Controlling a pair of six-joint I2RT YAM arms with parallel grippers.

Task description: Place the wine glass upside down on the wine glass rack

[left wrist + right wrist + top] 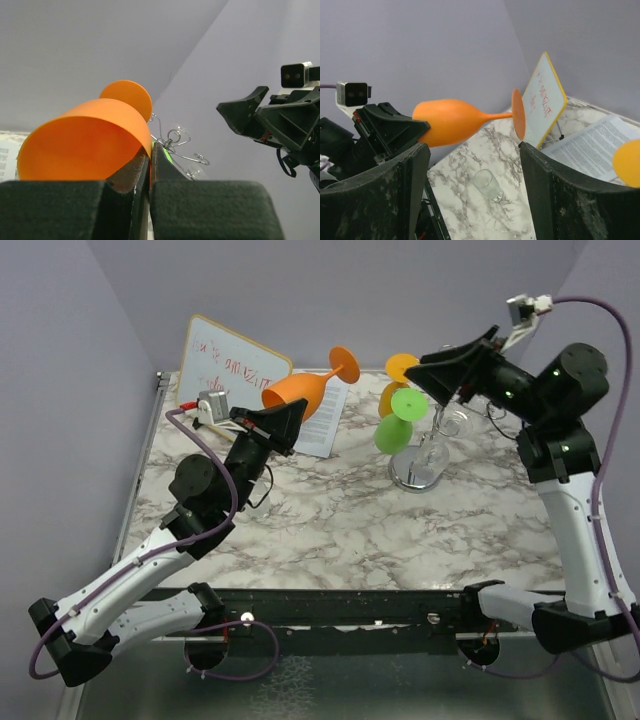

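A whiteboard [232,365] leans at the table's [330,525] back left. Just right of it, the left gripper [290,415] is raised off the marble. Its 2 fingers [200,210] are almost together, pinching the rim of the orange wine glass [297,392]. The glass lies roughly level in the air. Its open mouth faces the left wrist and its foot points right, toward the rack [418,472]. The glass is left of the rack and apart from it, above a printed sheet [325,420].

The chrome rack stands right of centre on its disc base. A green glass [400,420] and a 2nd orange glass [402,367] are already on its wire arms.

Further right, the right gripper [440,370] hovers above the rack. Its 2 fingers [570,200] are spread wide with nothing between them. In the right wrist view, a small clear glass [487,185] sits on the marble below.
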